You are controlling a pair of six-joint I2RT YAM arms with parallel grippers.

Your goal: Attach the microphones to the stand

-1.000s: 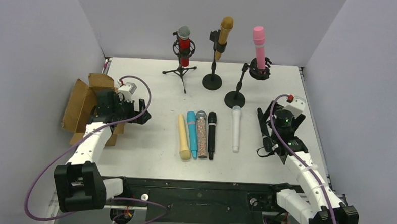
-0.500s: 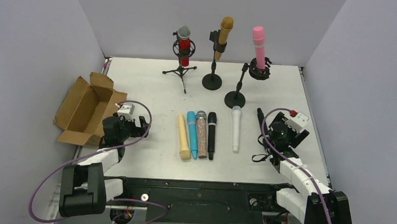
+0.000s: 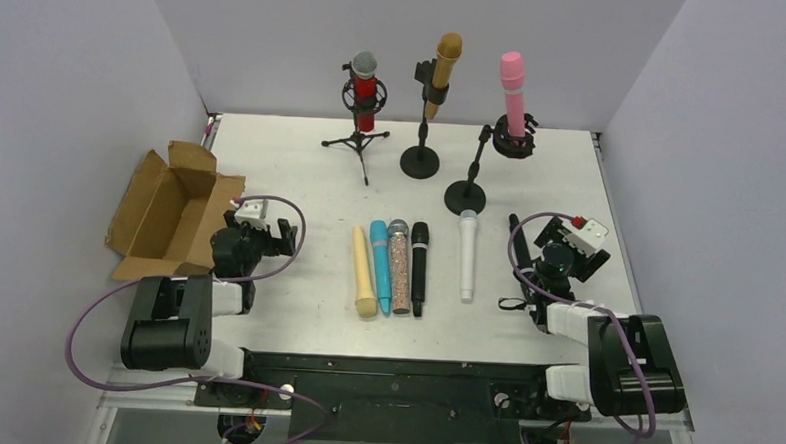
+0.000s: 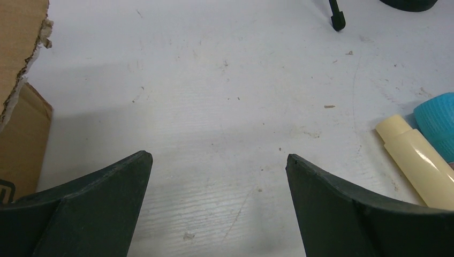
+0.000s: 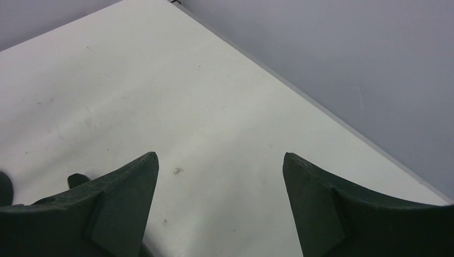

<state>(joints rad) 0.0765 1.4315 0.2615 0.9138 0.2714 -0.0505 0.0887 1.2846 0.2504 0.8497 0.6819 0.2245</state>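
Note:
Three microphones stand in stands at the back: a red one with a grey mesh head (image 3: 364,89), a golden-brown one (image 3: 442,72) and a pink one (image 3: 513,90). Cream (image 3: 364,272), teal (image 3: 380,265), glittery (image 3: 399,266), black (image 3: 419,268) and white (image 3: 467,255) microphones lie side by side mid-table. Another black microphone (image 3: 521,252) lies by my right gripper (image 3: 571,246). That gripper is open and empty over bare table (image 5: 220,155). My left gripper (image 3: 273,239) is open and empty (image 4: 219,158), left of the cream (image 4: 417,166) and teal (image 4: 439,115) microphones.
An open cardboard box (image 3: 169,222) lies at the left, close beside my left gripper, and its edge shows in the left wrist view (image 4: 21,107). A tripod leg (image 4: 336,16) reaches toward the row. Grey walls close in the table on three sides.
Both arms have pulled back toward their bases and folded low. My left gripper has left the cardboard box, which has shifted a little. The microphones have not moved.

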